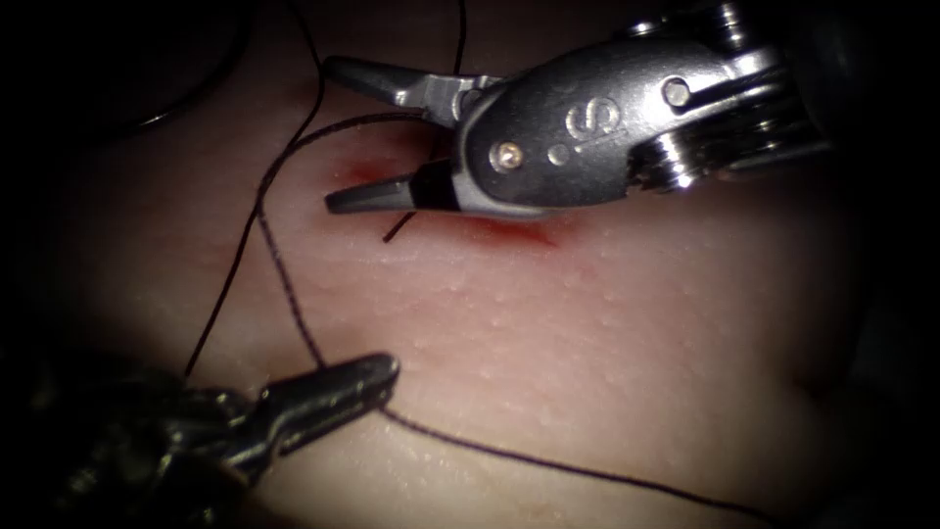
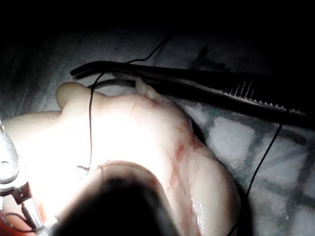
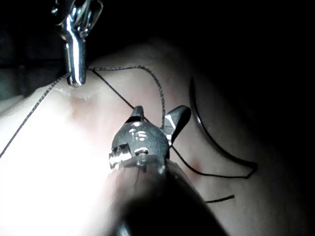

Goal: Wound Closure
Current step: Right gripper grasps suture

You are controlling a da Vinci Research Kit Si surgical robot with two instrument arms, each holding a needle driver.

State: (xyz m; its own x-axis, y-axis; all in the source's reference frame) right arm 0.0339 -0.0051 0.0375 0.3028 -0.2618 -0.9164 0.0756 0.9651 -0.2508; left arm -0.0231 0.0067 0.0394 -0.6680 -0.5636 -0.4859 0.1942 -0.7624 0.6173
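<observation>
- The pale tissue [image 1: 607,323] lies on a checked cloth [image 2: 275,147], and dark serrated forceps [image 2: 197,81] rest on the cloth behind it.
- The curved needle [image 3: 210,133] lies loose on the tissue surface. Neither tool holds it and it does not look to be in the tissue. I cannot tell for sure which side of the cut it is on.
- The left tool [image 1: 377,377], left of the cut and nearer the endoscope, is clenched on the thread [image 1: 279,260].
- From that grip, one strand of thread climbs towards the cut and another trails off to the right across the tissue.
- The cut [image 1: 509,233] is edged with red fluid [image 1: 357,176], and a short thread end [image 1: 397,231] sticks up from it.
- The right tool [image 1: 333,135] hangs over the cut with its jaws spread wide, grasping nothing. The thread's arc passes between them.
- In my judgement, doing this well means:
  - keeping the left tool's hold steady so the strand neither sags nor tugs at the cut;
  - keeping the open jaws off the tissue;
  - closing them on the thread alone, away from the short end.
</observation>
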